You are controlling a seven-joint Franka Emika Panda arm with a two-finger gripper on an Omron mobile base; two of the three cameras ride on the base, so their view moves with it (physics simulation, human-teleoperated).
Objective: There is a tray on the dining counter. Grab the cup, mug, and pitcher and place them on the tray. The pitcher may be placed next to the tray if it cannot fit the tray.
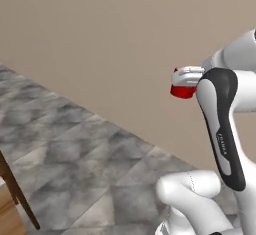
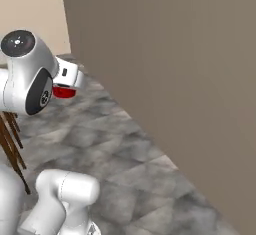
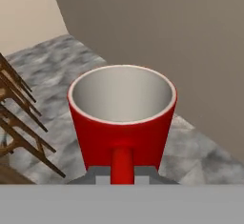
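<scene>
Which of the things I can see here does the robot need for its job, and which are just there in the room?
Part of the job:
- red mug, held up off the floor
- tool, shut on the mug's handle

Just there:
- grey stone-pattern floor
- beige wall
- wooden furniture legs, off to the side

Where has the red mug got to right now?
The mug is held in the gripper by its handle, up in the air over the grey floor, near the brown wall.

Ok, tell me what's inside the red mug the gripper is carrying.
Nothing shows inside the mug: the hand view shows bare grey-white inner walls. Its bottom is hidden behind the near rim.
</scene>
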